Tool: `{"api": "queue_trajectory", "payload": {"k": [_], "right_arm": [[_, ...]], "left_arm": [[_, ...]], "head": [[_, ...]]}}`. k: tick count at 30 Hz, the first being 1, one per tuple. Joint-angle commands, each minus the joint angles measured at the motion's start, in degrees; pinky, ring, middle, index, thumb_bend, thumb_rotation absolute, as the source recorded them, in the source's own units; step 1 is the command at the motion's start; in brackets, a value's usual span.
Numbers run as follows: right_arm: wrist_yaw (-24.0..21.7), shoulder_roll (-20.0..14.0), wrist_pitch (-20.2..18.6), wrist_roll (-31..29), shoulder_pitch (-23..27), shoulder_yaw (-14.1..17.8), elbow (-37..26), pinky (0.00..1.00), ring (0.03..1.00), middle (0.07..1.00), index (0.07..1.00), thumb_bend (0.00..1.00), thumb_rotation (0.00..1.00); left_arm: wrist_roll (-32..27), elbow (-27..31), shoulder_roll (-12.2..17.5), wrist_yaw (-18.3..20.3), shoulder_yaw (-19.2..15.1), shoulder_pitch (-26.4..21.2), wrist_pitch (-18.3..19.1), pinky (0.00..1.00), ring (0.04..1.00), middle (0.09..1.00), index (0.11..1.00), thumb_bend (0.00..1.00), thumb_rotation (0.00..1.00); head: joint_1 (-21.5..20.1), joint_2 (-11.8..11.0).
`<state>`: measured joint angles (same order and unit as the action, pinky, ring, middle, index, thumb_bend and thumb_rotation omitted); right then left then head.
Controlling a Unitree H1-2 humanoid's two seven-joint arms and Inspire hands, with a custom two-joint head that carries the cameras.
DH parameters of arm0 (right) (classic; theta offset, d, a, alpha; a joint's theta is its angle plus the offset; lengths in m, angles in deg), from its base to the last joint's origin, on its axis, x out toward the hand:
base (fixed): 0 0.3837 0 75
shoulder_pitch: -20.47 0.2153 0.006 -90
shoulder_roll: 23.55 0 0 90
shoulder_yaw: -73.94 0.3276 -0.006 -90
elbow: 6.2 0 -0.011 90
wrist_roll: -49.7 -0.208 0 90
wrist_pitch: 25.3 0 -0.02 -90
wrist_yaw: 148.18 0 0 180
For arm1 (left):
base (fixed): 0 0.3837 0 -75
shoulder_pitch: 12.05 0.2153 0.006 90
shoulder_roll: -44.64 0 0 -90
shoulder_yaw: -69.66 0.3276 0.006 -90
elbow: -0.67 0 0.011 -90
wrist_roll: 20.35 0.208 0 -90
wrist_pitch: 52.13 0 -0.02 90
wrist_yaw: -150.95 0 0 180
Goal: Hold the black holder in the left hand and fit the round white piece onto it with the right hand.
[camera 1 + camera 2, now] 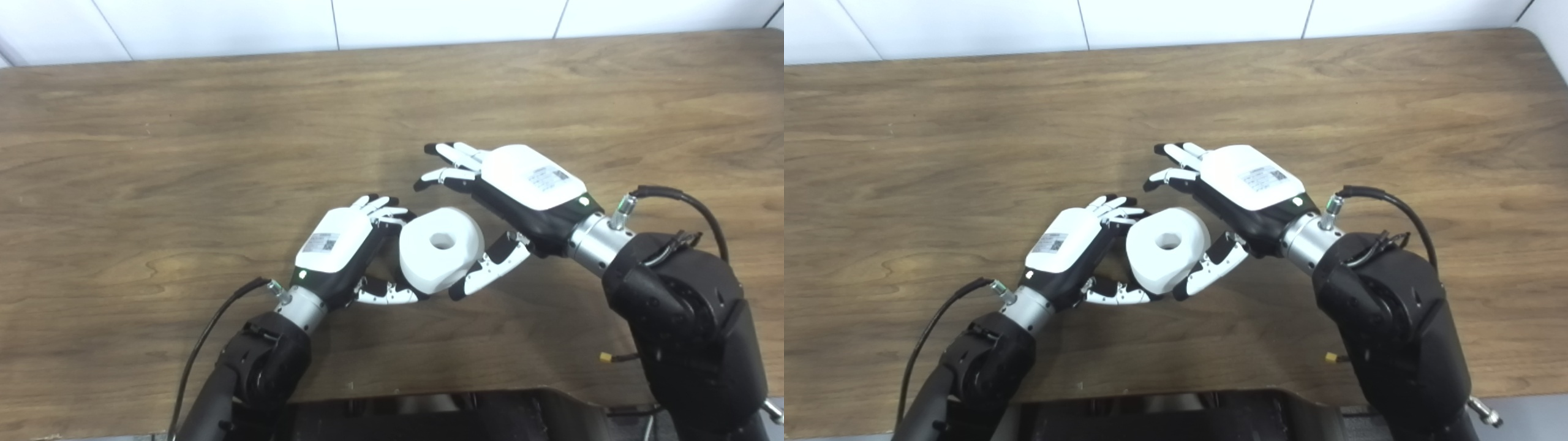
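White round piece (441, 248) sits between both hands, low over the wood counter (184, 153), near its front edge. It has a hole in the middle, facing up toward the camera. Left hand (343, 251) is curled around something behind and under the piece; its fingers (383, 208) wrap over the far side and the thumb lies below. Presumably that is the black holder, but it's hidden by the piece and the hand, so can't confirm its shape or whether the piece is fully seated. Whether the left fingers clamp the holder or just cradle it, cannot tell.

Right hand (520, 190) is spread, fingers (450, 162) apart and lifted off the piece; only the thumb (490, 269) rests against or just beside the piece's lower right edge. Not gripping anything.

Judgement: the piece looks placed on the holder, with the seating or release step in hand. To do it well: keep the left hand steady and level, and press down evenly on the rim rather than one edge so the piece doesn't cock on the holder. Check the hole stays centred. Draw the right thumb away sideways, not upward, to avoid lifting the piece back off.
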<state>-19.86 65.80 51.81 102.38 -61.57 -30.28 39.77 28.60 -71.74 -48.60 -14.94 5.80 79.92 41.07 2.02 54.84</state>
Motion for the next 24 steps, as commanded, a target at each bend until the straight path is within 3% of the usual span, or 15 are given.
{"api": "queue_trajectory", "payload": {"k": [1,15,16,18,21,24], "right_arm": [[0.10,-0.06,-0.02,-0.38,2.14,0.90,-2.34,0.94,0.995,0.999,0.850,1.00,0.42],[-1.76,-0.84,-1.78,-1.19,4.14,3.50,-2.68,1.00,1.000,0.993,0.850,1.00,0.42],[-1.69,-0.88,-1.80,-1.32,4.15,3.65,-2.69,1.00,1.000,0.991,0.850,1.00,0.42],[-1.52,-0.96,-1.64,-1.30,4.02,3.88,-2.74,1.00,1.000,0.989,0.852,1.00,0.42],[-1.43,-0.94,-1.71,-1.46,3.72,4.03,-2.91,0.99,1.000,0.981,0.857,1.00,0.42],[-1.74,-0.79,-2.16,-1.47,3.67,3.90,-2.91,0.99,1.000,0.983,0.866,1.00,0.41]], "left_arm": [[0.63,-1.42,0.37,1.17,0.41,-0.15,0.11,0.96,0.914,0.806,0.487,0.52,0.05],[1.25,-0.80,0.35,3.77,0.79,-0.79,1.97,0.93,0.887,0.795,0.496,0.52,0.07],[1.44,-0.61,0.32,4.19,0.85,-0.81,2.34,0.93,0.895,0.804,0.596,0.71,0.13],[2.76,0.44,0.26,6.49,1.19,-0.84,4.00,0.95,0.909,0.823,0.700,0.88,0.20],[4.49,1.91,0.34,9.70,1.72,-0.77,6.07,0.99,0.949,0.873,0.800,0.94,0.29],[5.76,3.05,0.48,12.56,2.14,-0.78,7.85,1.00,0.973,0.908,0.862,0.99,0.32]], "head": [[-0.03,0.00],[0.00,-0.42],[0.00,-0.42],[0.69,-0.34],[0.96,-0.17],[0.90,-0.18]]}}
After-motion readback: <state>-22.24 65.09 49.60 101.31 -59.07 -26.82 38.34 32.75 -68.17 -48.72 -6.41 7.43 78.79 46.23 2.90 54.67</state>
